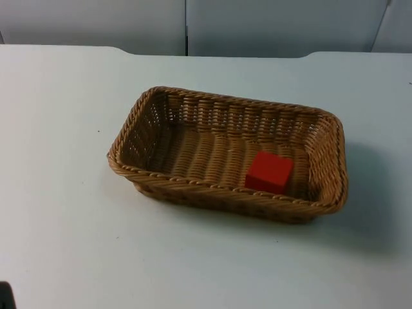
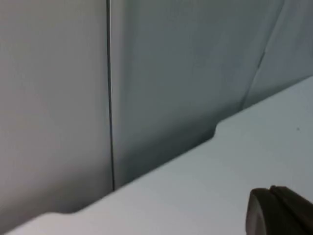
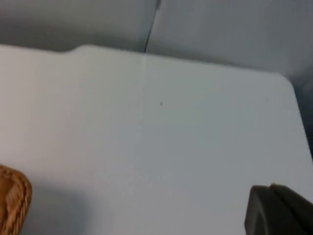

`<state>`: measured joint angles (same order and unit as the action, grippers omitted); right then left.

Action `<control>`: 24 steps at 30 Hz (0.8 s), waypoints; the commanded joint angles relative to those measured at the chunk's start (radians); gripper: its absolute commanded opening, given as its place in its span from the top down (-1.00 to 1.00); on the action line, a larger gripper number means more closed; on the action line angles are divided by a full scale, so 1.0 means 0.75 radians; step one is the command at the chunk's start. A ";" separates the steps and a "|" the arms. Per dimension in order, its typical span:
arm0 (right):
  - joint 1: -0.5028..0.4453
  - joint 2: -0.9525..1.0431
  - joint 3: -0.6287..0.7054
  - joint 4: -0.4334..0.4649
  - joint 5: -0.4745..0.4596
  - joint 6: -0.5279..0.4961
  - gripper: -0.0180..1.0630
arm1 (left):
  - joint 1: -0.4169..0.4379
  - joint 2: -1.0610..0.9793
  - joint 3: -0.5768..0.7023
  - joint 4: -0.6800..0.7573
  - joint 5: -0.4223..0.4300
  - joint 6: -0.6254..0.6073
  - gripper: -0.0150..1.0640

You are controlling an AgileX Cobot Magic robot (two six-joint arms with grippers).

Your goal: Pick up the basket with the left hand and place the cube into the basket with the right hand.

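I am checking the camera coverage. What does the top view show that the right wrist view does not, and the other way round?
Top view alone: the red cube lying inside the basket, toward its right end, with the whole rim in sight. Right wrist view alone: a black fingertip of the right claw, and the table's rounded far corner against the wall. Both share the white table, the grey partition wall and some of the basket.

Even, bright light; basket (image 1: 228, 154) casts soft shadow; wrist views blurred.
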<state>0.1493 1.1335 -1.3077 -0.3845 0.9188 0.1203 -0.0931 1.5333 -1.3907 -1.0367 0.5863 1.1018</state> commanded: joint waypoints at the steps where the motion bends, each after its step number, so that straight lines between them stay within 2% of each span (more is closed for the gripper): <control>1: 0.001 -0.193 0.001 0.012 -0.137 -0.117 0.97 | 0.000 -0.252 0.017 0.306 0.117 -0.256 0.97; 2: 0.001 -0.193 0.001 0.012 -0.137 -0.117 0.97 | 0.000 -0.252 0.017 0.306 0.117 -0.256 0.97; 5: 0.080 -0.411 0.001 0.112 -0.212 -0.335 0.97 | 0.000 -0.530 0.129 0.674 0.152 -0.516 0.97; 8: 0.151 -0.557 0.001 0.184 -0.215 -0.421 0.97 | 0.000 -0.705 0.256 0.828 0.150 -0.660 0.97; 9: 0.181 -0.619 0.001 0.213 -0.187 -0.454 0.97 | 0.000 -0.800 0.328 0.874 0.150 -0.712 0.97; 12: 0.209 -0.749 0.009 0.200 0.010 -0.488 0.97 | 0.000 -1.067 0.542 0.886 0.161 -0.781 0.97; 13: 0.209 -0.749 0.009 0.200 0.010 -0.488 0.97 | 0.000 -1.067 0.542 0.886 0.161 -0.781 0.97; 14: 0.209 -0.783 0.032 0.191 0.065 -0.488 0.97 | 0.000 -1.162 0.602 0.886 0.174 -0.803 0.97; 17: 0.200 -0.919 0.196 0.177 0.145 -0.493 0.97 | 0.000 -1.425 0.792 0.903 0.227 -0.906 0.97; 18: 0.200 -0.919 0.196 0.177 0.145 -0.493 0.97 | 0.000 -1.425 0.792 0.903 0.227 -0.906 0.97; 20: 0.200 -1.014 0.345 0.210 0.142 -0.480 0.97 | 0.000 -1.624 0.894 0.919 0.303 -1.009 0.97; 21: 0.200 -1.064 0.427 0.245 0.142 -0.474 0.97 | 0.000 -1.702 0.920 0.936 0.337 -1.058 0.97; 22: 0.200 -1.127 0.544 0.339 0.149 -0.474 0.97 | 0.000 -1.773 0.937 0.962 0.391 -1.096 0.97; 23: 0.200 -1.127 0.544 0.339 0.149 -0.474 0.97 | 0.000 -1.773 0.937 0.962 0.391 -1.096 0.97; 24: 0.200 -1.174 0.605 0.413 0.151 -0.474 0.97 | 0.000 -1.829 0.949 0.994 0.453 -1.146 0.97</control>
<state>0.3010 0.2788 -0.8909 -0.1262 1.0293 -0.2379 -0.0931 0.2078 -0.6927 -0.3136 0.8821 0.2949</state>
